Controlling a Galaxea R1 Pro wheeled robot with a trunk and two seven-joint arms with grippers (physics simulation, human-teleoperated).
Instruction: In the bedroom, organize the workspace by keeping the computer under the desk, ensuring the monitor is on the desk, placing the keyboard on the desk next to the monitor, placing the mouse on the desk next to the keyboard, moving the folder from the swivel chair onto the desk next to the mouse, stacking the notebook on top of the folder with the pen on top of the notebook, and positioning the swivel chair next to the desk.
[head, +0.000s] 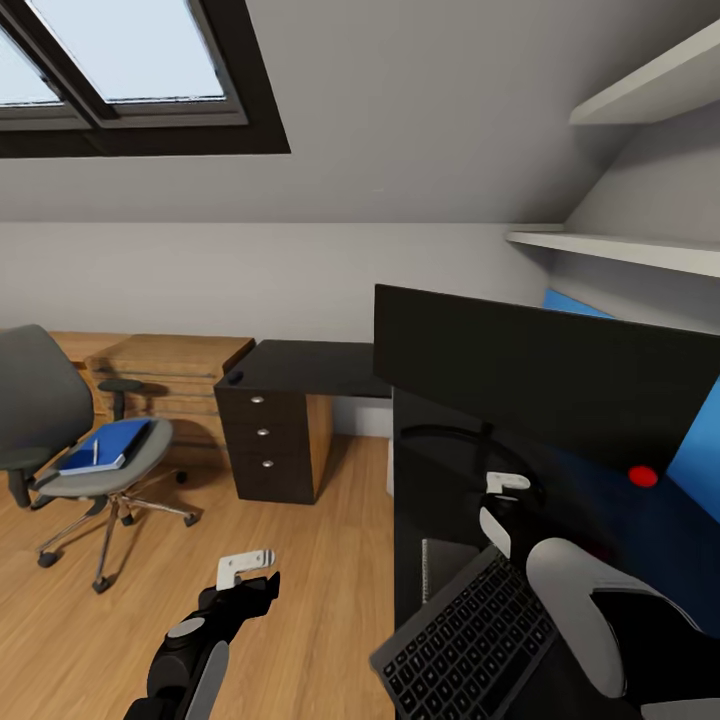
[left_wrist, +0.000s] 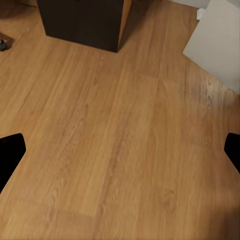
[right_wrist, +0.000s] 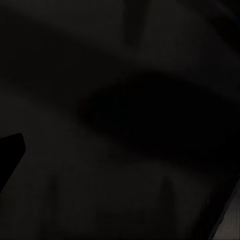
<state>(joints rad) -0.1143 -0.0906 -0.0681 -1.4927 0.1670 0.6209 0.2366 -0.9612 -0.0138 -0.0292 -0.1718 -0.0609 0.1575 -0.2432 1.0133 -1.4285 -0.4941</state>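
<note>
Inventory, as I stand at the L-shaped tabletop (head: 300, 368).

Item: monitor (head: 545, 385), upright on the tabletop, black screen facing me.

Item: keyboard (head: 470, 640), lying at the near edge beneath the monitor, its long axis slanting away toward my right; one corner overhangs the edge.

Item: my right end effector (head: 503, 490), held over the tabletop beside the monitor's stand, just beyond the keyboard's far end. I cannot tell whether its fingers are parted or together; its wrist view is too dark.

Item: my left end effector (left_wrist: 120, 150), hanging above bare wooden floor, fingers spread wide, holding nothing.

Item: mouse (head: 236, 377), a small dark lump at the corner of the far wing above the drawer unit (head: 265, 440).

Item: swivel chair (head: 75, 450), well off to my left, carrying the folder (head: 108, 444) with a pen (head: 96, 452) lying on it.

Judgement: the keyboard lies nearest my right arm; the folder lies leftward, nearer my left arm.
</note>
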